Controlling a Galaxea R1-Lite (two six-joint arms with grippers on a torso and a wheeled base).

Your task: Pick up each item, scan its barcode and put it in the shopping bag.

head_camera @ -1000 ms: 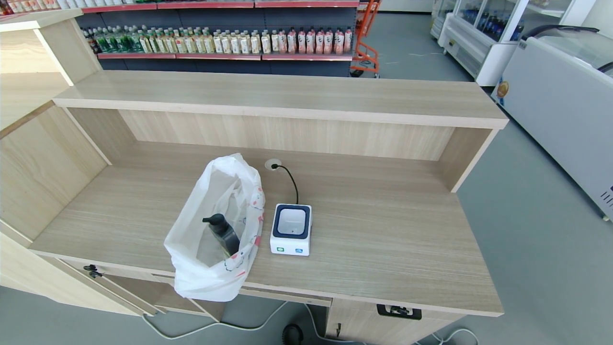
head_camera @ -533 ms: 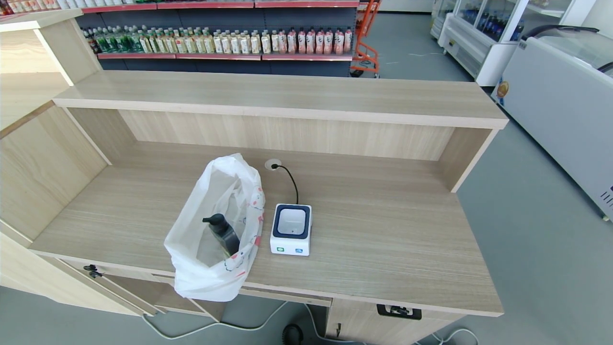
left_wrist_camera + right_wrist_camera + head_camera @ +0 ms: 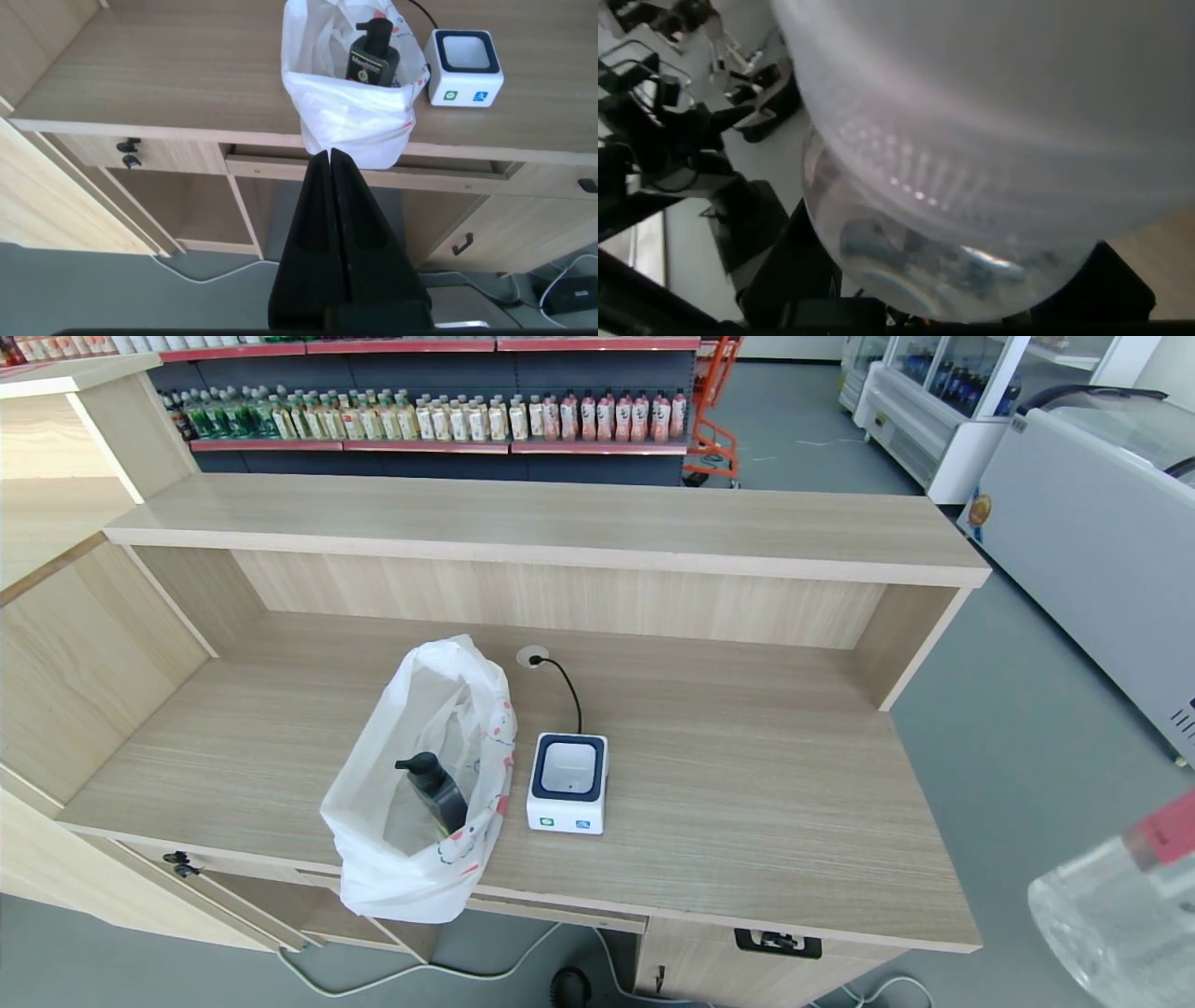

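A white shopping bag [image 3: 420, 784] stands open on the wooden counter [image 3: 747, 784], with a dark pump bottle [image 3: 434, 791] upright inside it. Right beside the bag sits the white barcode scanner [image 3: 567, 782], window up. A clear plastic bottle [image 3: 1120, 905] with a pink band is in the air beyond the counter's near right corner. Seen close in the right wrist view, the clear bottle [image 3: 971, 168] sits between the dark fingers [image 3: 799, 271] of my right gripper [image 3: 952, 280]. My left gripper [image 3: 330, 154] is shut and holds nothing, in front of the counter, higher than its top.
A raised ledge [image 3: 541, 527] runs along the counter's back. The scanner's black cable [image 3: 565, 686] goes to a hole behind it. Drawers with handles [image 3: 131, 154] sit under the counter's front. Chest freezers [image 3: 1092, 523] stand to the right, and shelves of bottles [image 3: 429, 420] behind.
The clear bottle has come into the head view at the bottom right. The bag, pump bottle and scanner have not moved.
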